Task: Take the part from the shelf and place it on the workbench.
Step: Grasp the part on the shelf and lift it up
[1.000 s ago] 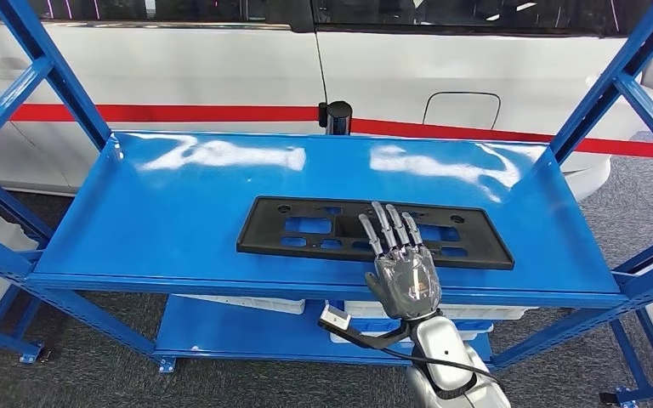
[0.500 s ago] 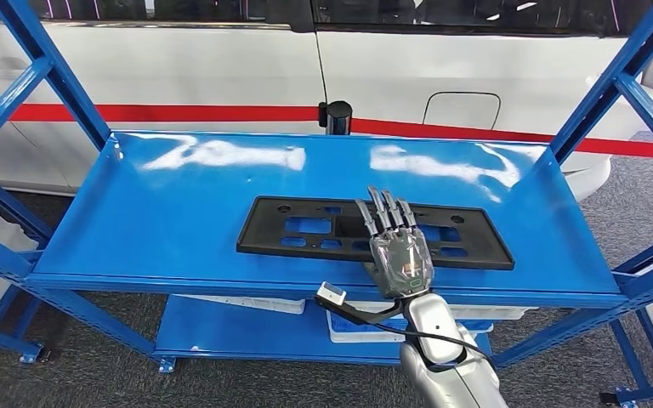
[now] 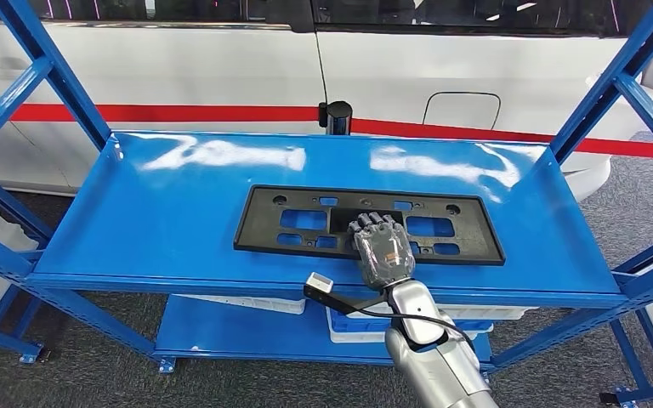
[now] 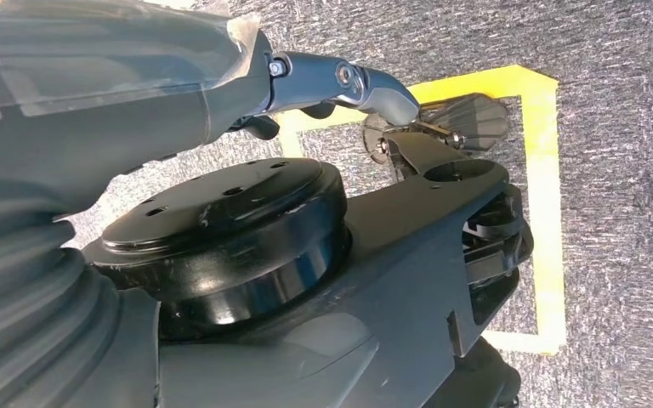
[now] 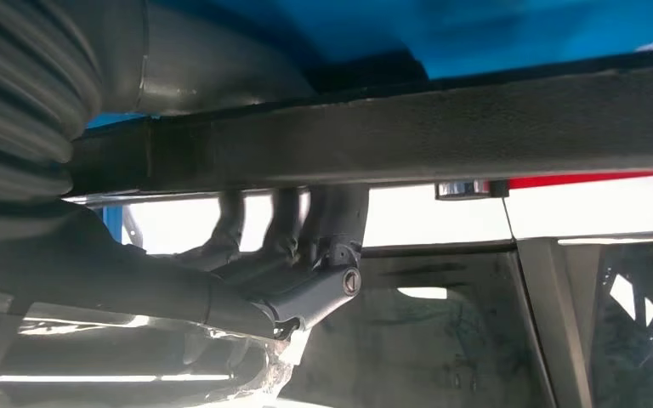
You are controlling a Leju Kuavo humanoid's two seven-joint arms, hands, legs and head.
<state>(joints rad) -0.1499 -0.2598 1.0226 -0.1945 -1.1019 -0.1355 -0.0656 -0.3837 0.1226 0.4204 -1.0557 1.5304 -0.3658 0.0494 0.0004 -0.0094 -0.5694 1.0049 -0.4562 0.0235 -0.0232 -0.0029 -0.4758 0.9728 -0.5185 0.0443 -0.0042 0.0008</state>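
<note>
The part is a flat black rectangular plate [image 3: 306, 219] with several cut-outs, lying on the blue shelf [image 3: 153, 221]. My right hand [image 3: 382, 250] grips the middle of its near edge, fingers curled over it. The plate looks tilted, far edge raised off the shelf. In the right wrist view the plate's edge [image 5: 476, 127] runs as a dark bar, with my right hand's fingers [image 5: 306, 246] wrapped around it. My left hand [image 4: 340, 85] hangs above the carpeted floor with nothing in it.
Blue uprights [image 3: 621, 76] frame the shelf on both sides. A white car with a red stripe [image 3: 178, 112] stands close behind, and a black post [image 3: 335, 117] sits at the shelf's back edge. White bins [image 3: 238, 303] lie on the lower shelf. Yellow tape [image 4: 544, 170] marks the floor.
My right hand slid forward over the plate's near edge, its fingers went from stretched flat to curled around it, and the plate's far edge rose.
</note>
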